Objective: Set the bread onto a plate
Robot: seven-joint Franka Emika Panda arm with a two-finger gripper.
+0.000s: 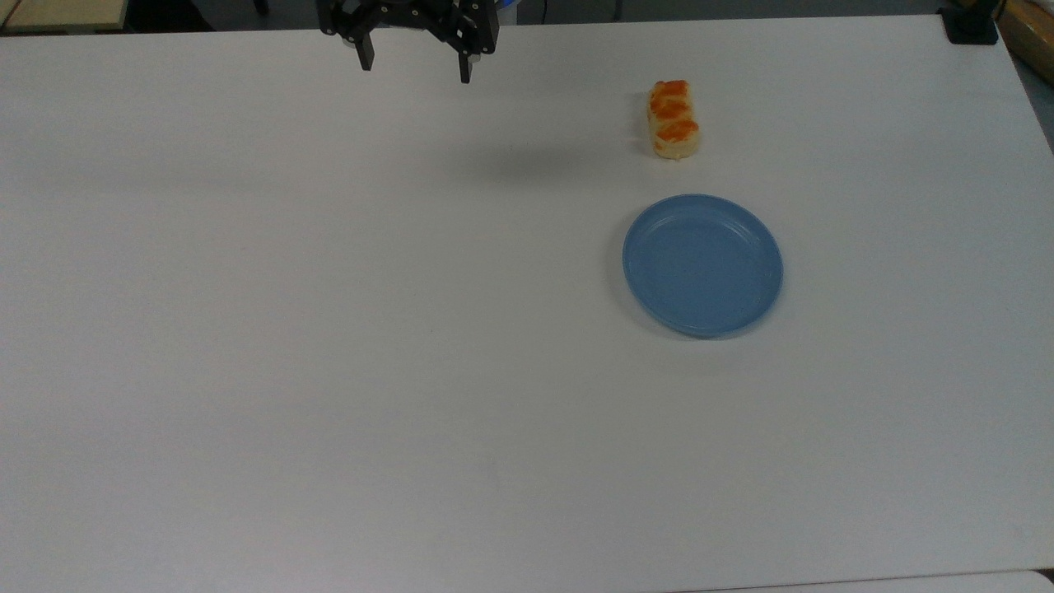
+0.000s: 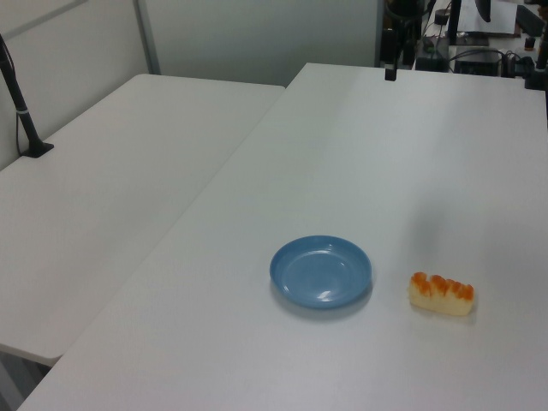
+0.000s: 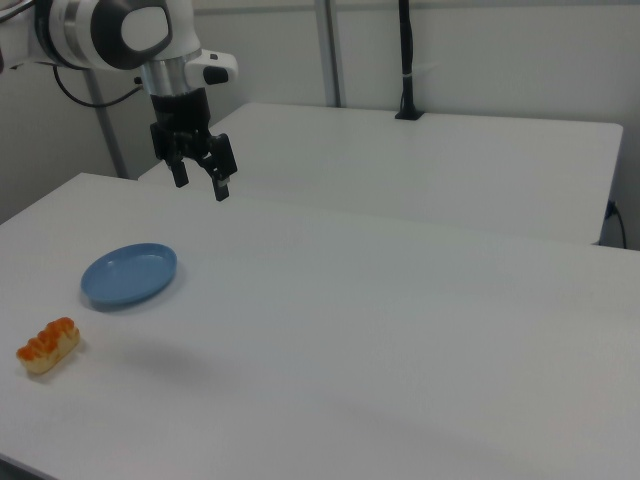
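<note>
The end effector hangs above the table near its far edge in the top view, its two fingers spread wide and holding nothing. The bread lies on the table well apart from it, toward the top view's right. The plate sits bare just beside the bread, nearer the table's middle, not touching it.
</note>
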